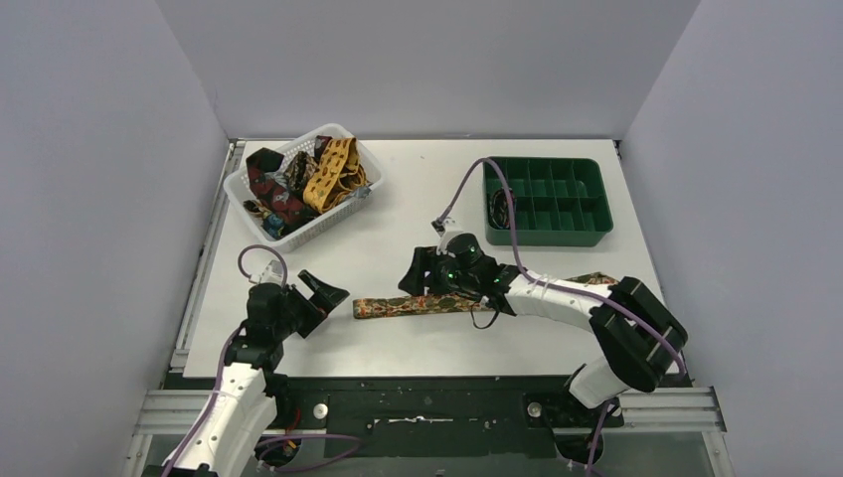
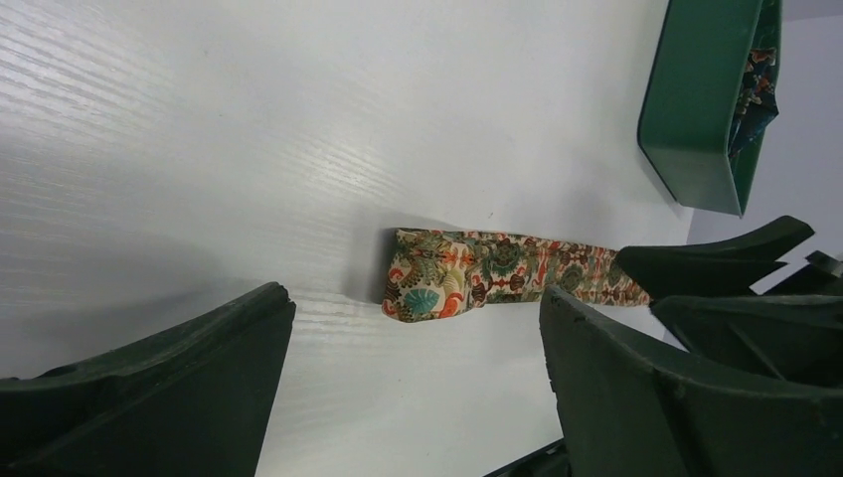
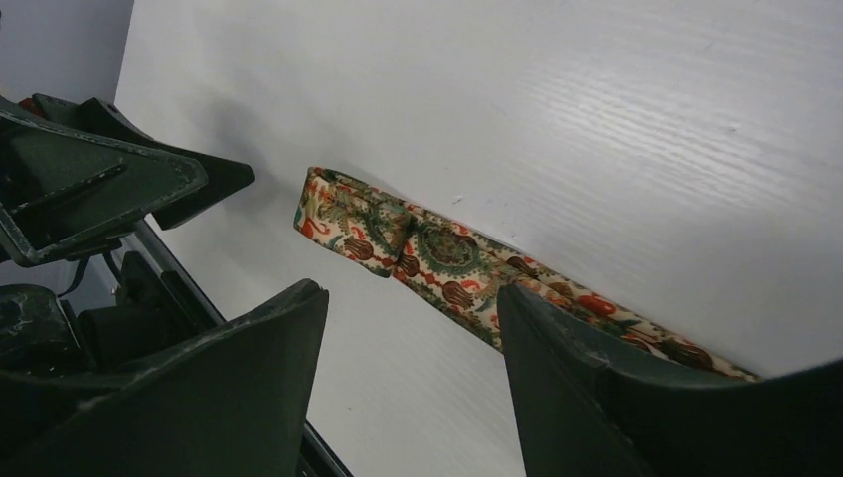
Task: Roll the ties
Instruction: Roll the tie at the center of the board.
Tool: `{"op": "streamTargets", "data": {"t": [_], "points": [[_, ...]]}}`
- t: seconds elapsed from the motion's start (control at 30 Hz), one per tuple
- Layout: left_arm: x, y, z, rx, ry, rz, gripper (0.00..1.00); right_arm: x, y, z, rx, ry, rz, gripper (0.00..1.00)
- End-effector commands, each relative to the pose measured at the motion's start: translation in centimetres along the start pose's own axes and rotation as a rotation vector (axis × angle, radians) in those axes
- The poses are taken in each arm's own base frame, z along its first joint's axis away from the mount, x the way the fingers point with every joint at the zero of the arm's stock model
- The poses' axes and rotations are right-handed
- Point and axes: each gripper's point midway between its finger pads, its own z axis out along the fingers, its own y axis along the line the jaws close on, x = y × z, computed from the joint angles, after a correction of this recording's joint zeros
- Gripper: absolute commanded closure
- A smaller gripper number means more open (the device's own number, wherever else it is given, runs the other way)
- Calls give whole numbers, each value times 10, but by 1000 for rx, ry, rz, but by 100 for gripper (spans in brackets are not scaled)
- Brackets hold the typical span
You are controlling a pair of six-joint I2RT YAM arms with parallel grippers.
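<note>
**A:** From above, where is the tie lying?

**B:** The multicolour tie [image 1: 398,306] is lying flat across the near part of the table [image 1: 398,199]. Its left end is pointing at the left pincer [image 1: 326,290], which is hovering just beside it with fingers spread, gripping nothing. The right pincer [image 1: 416,273] is hanging over the tie a little along from that end, and its fingers are parted as well. The other ties [image 1: 298,179] are lying heaped in the white basket [image 1: 234,189] at the far left, and the green tray [image 1: 557,237] is sitting at the far right.

**A:** And the left wrist camera?

**B:** The left pincer [image 2: 416,296] is standing wide open. The tie [image 2: 457,283] is lying on the table ahead of the gap, folded end nearest, and neither finger is touching it.

**A:** And the right wrist?

**B:** The right pincer [image 3: 410,298] is gaping and empty too. The tie [image 3: 437,253] is running slantwise past the gap, with one end reaching toward the left pincer [image 3: 99,189].
</note>
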Motion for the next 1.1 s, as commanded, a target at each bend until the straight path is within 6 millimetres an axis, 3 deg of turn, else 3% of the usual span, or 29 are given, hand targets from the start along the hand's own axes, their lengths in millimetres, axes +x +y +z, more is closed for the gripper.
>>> {"op": "streamTargets", "data": {"t": [0.0, 0.07, 0.33, 1.07], "points": [[-5, -18, -2, 73, 0, 38, 13, -8, 51, 15, -116, -1, 68, 41], [1, -18, 0, 94, 32, 38, 20, 3, 59, 22, -131, 34, 52, 49], [15, -23, 9, 146, 131, 79, 49, 31, 55, 40, -111, 137, 96, 75], [30, -14, 23, 123, 206, 119, 49, 55, 46, 69, -76, 273, 73, 84]]}}
